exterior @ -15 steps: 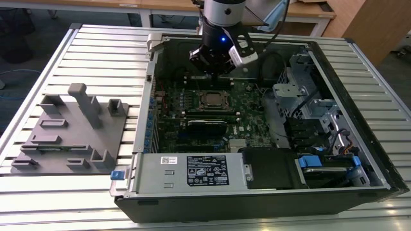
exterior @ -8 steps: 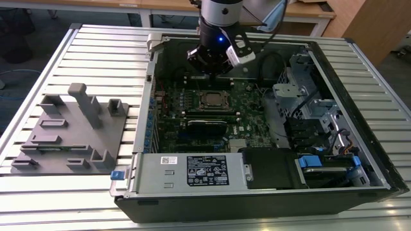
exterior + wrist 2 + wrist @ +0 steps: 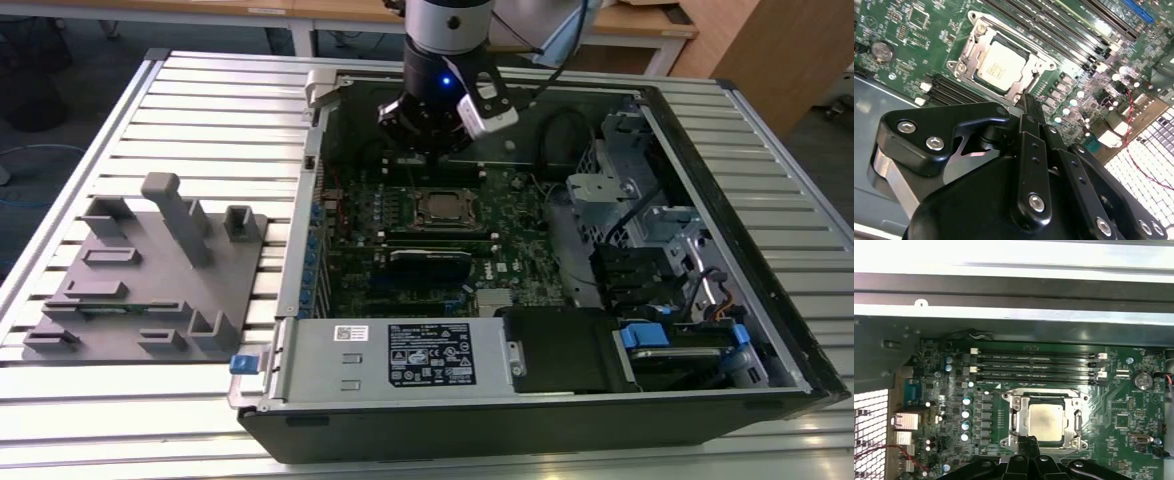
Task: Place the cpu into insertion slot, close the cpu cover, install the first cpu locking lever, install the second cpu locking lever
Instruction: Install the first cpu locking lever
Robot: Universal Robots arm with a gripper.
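Note:
The cpu [image 3: 442, 207] lies flat in the insertion slot [image 3: 960, 66] on the green board, its dull silver top showing in both wrist views [image 3: 1001, 66] [image 3: 1046, 421]. The shiny cpu cover [image 3: 974, 50] [image 3: 1021, 420] lies down around it as a frame. Thin metal levers run along the socket's edges; I cannot tell whether they are hooked. My gripper [image 3: 424, 152] hangs inside the case just beyond the socket's far side. Its black fingertips are together with nothing between them, close over the socket's edge [image 3: 1028, 102] [image 3: 1029, 441].
The open computer case [image 3: 747, 300] lies on a slatted metal table. A power supply [image 3: 400, 355] fills its near side, and a drive cage [image 3: 627, 200] and cables stand at the exterior view's right. Memory slots [image 3: 1039, 367] run beside the socket. A grey fixture [image 3: 147, 270] sits left of the case.

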